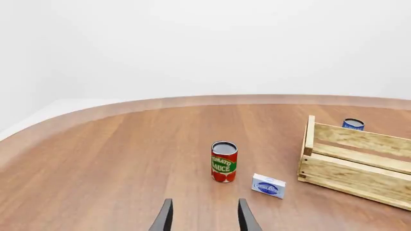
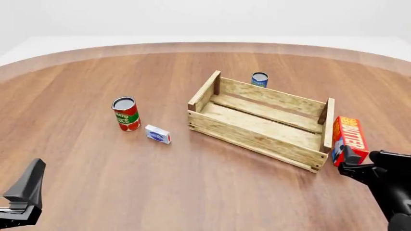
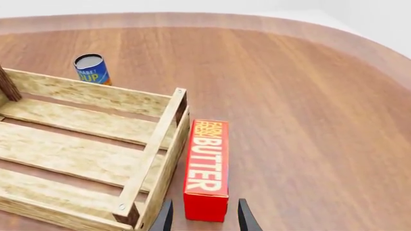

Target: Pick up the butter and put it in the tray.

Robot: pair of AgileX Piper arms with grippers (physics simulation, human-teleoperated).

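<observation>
- Red butter (image 2: 349, 139) is seen lying on the table, just beside the right end wall of the wooden tray (image 2: 257, 142), outside it.
- Its near end is flanked by the spread fingers of the right gripper (image 3: 201, 217); nothing is grasped.
- Released too is the left gripper (image 1: 204, 216), held well apart from the tomato sauce can (image 1: 224, 161) and small white-and-blue box (image 1: 268, 185).
- A blue can (image 2: 259, 79) is seen behind the tray.

We saw the butter (image 3: 207, 168) red with white lettering, the tray (image 2: 263, 126) pale wood, one can (image 2: 126, 114) red and green, another can (image 2: 259, 79) blue, a white-and-blue box (image 2: 158, 134).
</observation>
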